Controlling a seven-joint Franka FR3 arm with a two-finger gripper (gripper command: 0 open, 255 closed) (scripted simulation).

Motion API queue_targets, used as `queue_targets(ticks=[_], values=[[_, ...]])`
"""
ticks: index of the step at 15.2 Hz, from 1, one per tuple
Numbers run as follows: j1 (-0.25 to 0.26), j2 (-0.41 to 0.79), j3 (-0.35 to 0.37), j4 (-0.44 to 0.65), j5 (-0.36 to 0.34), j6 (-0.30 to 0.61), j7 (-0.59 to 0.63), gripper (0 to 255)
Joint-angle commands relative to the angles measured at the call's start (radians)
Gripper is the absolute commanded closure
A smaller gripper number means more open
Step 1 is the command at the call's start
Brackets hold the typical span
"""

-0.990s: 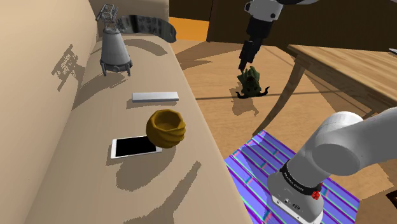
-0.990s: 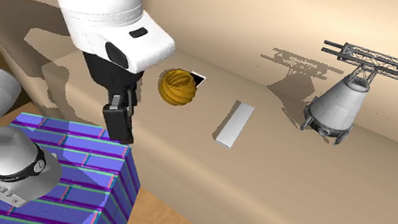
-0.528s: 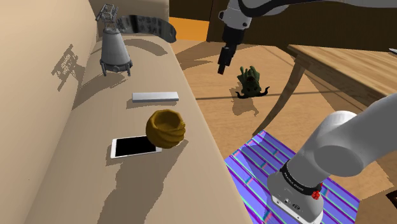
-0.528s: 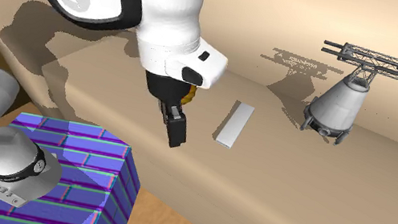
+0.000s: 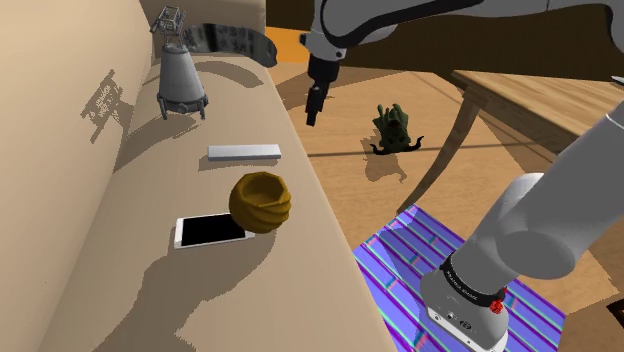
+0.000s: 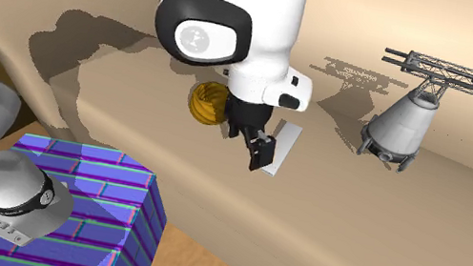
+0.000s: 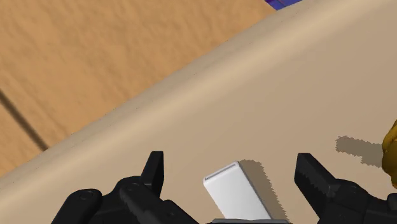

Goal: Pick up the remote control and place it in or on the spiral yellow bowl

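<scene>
The remote control is a flat pale grey bar lying on the beige counter. The spiral yellow bowl stands upright just in front of it, nearer the stand. My gripper hangs open in the air over the counter's outer edge, to the right of the remote in the shoulder view. In the second exterior view the gripper overlaps the remote, and the arm hides part of the bowl. In the wrist view the remote's end lies below and between the open fingers of the gripper, untouched.
A white phone with a black screen lies against the bowl. A grey lander-like model stands further along the counter. A dark green figure sits on the wooden floor beside a wooden table. The purple striped stand is at the lower right.
The arm has swung towards the shoulder view's left, from above the green figure on the floor to above the counter's edge by the remote. The gripper has stayed open.
</scene>
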State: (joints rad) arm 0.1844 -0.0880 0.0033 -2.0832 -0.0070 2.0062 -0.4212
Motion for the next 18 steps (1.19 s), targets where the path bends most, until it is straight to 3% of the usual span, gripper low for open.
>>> queue_targets(ticks=[1,15,18], values=[[0.014,0.069,0.012,0.047,0.003,0.023,-0.021,0],[0.105,0.527,0.097,0.454,-0.028,0.077,-0.149,0],[0.109,0.552,0.099,0.458,-0.031,0.098,-0.152,0]])
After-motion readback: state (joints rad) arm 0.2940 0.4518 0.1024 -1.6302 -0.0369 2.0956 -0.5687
